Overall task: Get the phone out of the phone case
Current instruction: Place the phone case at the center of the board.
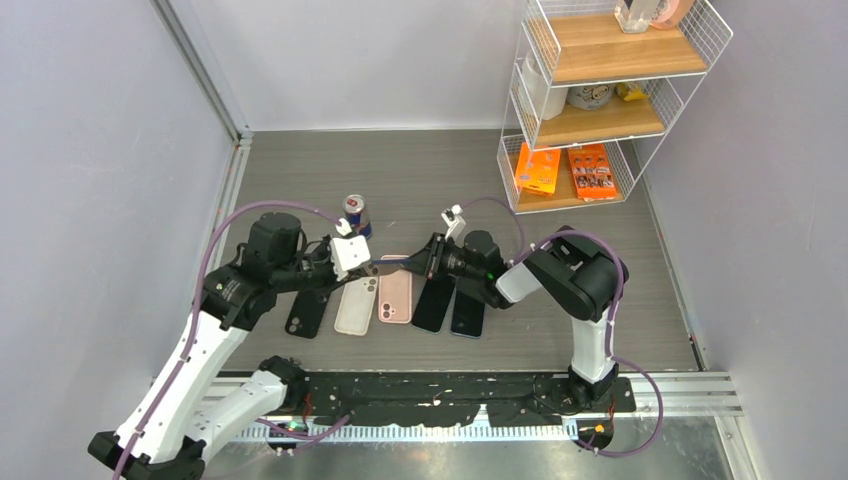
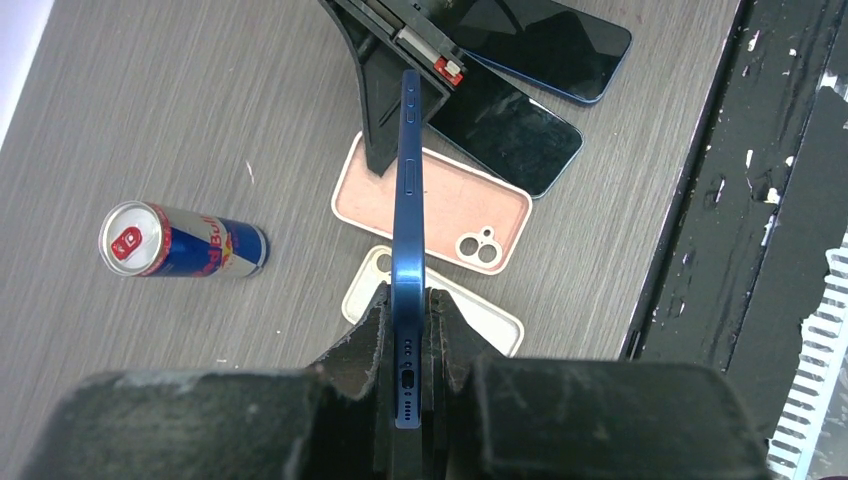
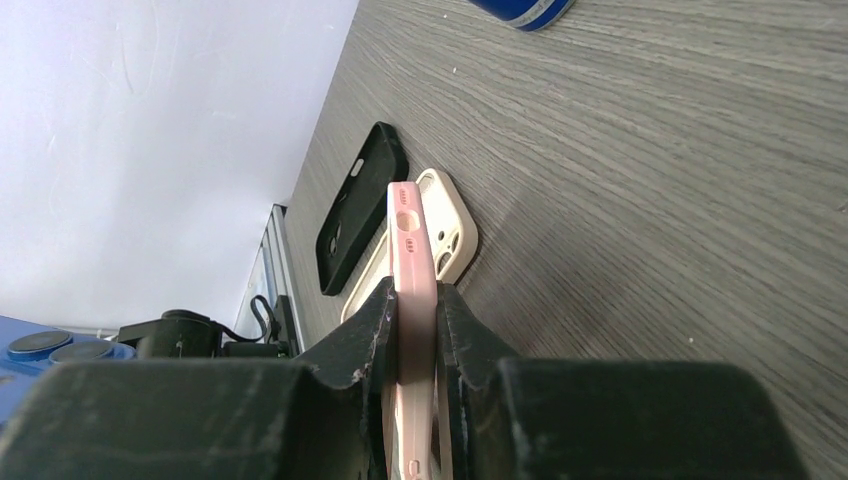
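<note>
My left gripper (image 2: 407, 295) is shut on the bottom end of a blue phone (image 2: 408, 180). The phone is held edge-up above the table, with its port facing the camera. Its far end reaches the black fingers (image 2: 378, 110) of the right gripper. Under the phone lies the pink phone case (image 2: 445, 205), hollow side up and empty. My right gripper (image 3: 412, 290) is shut on one end of this pink case (image 3: 410, 235), which shows edge-on. In the top view the left gripper (image 1: 372, 267) and the right gripper (image 1: 430, 258) face each other above the pink case (image 1: 395, 298).
A Red Bull can (image 1: 355, 212) stands just behind the grippers. On the table lie a cream case (image 1: 356, 305), a black case (image 1: 306, 313) and two dark phones (image 1: 433, 303) (image 1: 468, 312). A wire shelf (image 1: 600, 100) stands at the back right.
</note>
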Robot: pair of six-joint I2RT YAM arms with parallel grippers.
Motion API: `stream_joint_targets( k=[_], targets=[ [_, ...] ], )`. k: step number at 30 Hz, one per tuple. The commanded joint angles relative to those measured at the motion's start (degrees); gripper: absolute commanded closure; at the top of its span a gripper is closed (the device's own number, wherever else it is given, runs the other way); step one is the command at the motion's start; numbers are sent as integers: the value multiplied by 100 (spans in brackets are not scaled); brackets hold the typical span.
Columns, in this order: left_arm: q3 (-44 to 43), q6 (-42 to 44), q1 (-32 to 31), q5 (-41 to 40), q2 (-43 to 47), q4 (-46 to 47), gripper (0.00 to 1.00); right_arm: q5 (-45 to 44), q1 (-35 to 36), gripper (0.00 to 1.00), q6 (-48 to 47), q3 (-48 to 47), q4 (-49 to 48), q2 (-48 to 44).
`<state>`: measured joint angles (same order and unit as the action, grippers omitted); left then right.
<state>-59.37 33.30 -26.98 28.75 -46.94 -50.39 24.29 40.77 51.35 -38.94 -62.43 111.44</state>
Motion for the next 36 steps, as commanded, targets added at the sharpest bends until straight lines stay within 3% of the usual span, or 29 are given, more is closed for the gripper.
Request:
stream_joint_targets(
  k=[1,10,22,31,36],
  targets=[
    [11,-52,26,171,158,511,100,-156,116,84,-152,91,-351,78],
    [136,-43,26,142,249,568,100,-252,289,70,-577,245,-54,-64],
    [256,-90,26,124,364,603,100,-445,485,61,-1210,293,447,-382],
    [308,-81,26,97,422,592,100,-579,484,38,-1724,198,964,-701],
    [349,-54,26,53,450,578,100,-658,476,32,-1975,86,1398,-792]
  ],
)
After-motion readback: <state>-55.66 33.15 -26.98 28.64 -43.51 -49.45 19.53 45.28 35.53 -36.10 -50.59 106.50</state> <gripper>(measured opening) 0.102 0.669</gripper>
